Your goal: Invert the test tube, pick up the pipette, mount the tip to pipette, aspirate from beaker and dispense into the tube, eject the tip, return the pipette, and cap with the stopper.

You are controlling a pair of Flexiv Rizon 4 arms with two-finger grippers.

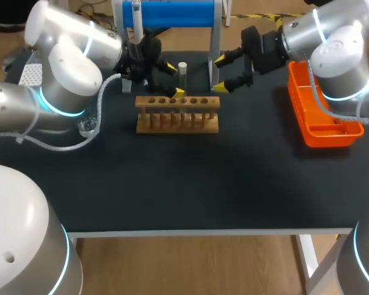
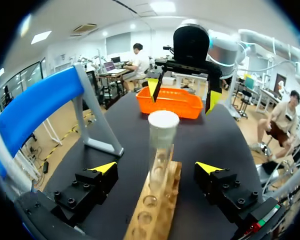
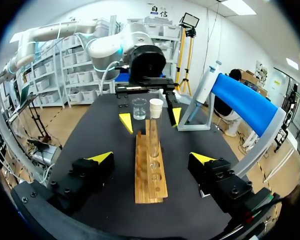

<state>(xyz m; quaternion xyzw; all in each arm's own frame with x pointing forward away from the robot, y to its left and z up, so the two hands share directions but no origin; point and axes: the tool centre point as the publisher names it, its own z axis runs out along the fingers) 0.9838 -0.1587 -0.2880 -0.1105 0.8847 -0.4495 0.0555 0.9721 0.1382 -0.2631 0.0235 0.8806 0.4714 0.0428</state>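
A black table (image 1: 172,184) fills the head view, with a wooden rack (image 1: 178,117) toward its twelve o'clock and the tube (image 1: 182,72) standing upright in it. The beaker (image 1: 88,127) sits at nine o'clock, the orange basket (image 1: 332,132) at three, and the pipette (image 1: 135,15) on a blue stand (image 1: 178,13) at twelve. The left claw (image 1: 175,80) brackets the tube, and the right claw (image 1: 221,75) hangs open just beside it. In the left wrist view the left claw (image 2: 156,167) is open, with fingers on either side of the tube (image 2: 162,135) but not touching it. If it closes off-centre, one finger could push the glass first, tipping it or dragging the rack (image 2: 167,195). In the right wrist view the right claw (image 3: 151,158) gapes over the rack (image 3: 142,175), with the tube (image 3: 155,106) at its twelve o'clock. The claws are so near each other that turning the tube over might knock them together.
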